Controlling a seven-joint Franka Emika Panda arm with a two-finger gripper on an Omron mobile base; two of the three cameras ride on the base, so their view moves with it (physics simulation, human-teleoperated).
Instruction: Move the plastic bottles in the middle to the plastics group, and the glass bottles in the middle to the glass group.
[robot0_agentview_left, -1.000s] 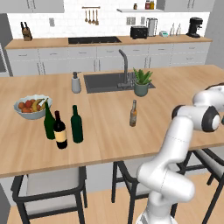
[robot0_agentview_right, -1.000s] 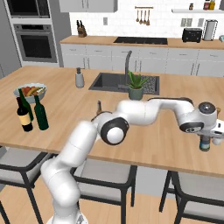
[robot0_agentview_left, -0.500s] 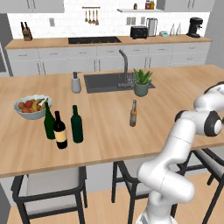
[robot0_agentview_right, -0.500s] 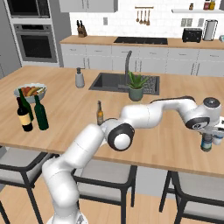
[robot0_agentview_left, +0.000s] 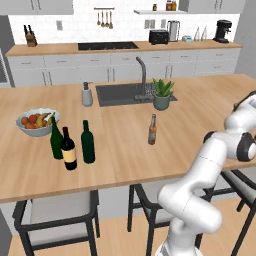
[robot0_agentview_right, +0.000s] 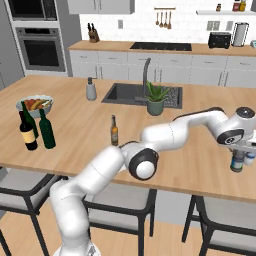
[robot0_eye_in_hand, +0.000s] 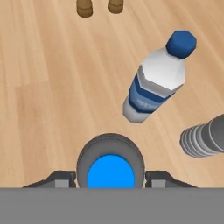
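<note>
At the far right of the island counter (robot0_agentview_right: 195, 165), my gripper (robot0_agentview_right: 239, 155) points down, shut on a small clear plastic bottle (robot0_agentview_right: 237, 164) near the front edge. Looking down from the hand, its blue cap and grey shoulder (robot0_eye_in_hand: 110, 153) sit between my fingertips. Another blue-labelled plastic bottle (robot0_eye_in_hand: 155, 81) stands just beyond it, and a ribbed grey bottle (robot0_eye_in_hand: 203, 139) is at the right. The slim brown glass bottle (robot0_agentview_left: 152, 130) (robot0_agentview_right: 114, 130) stands mid-counter. A tall unlabelled green wine bottle (robot0_agentview_left: 88, 142) stands beside the red-topped dark bottle (robot0_agentview_left: 69, 149) and a green one (robot0_agentview_left: 56, 139).
A fruit bowl (robot0_agentview_left: 36, 121) sits behind the wine bottles. The sink (robot0_agentview_left: 131, 93) with its faucet, a potted plant (robot0_agentview_left: 162, 95) and a soap dispenser (robot0_agentview_left: 87, 95) lie across the counter's far side. Stools (robot0_agentview_right: 225, 212) stand below the front edge.
The arm's elbow has swung a little to the right. The hand and the plastic bottle have stayed almost in place at the counter's right end.
</note>
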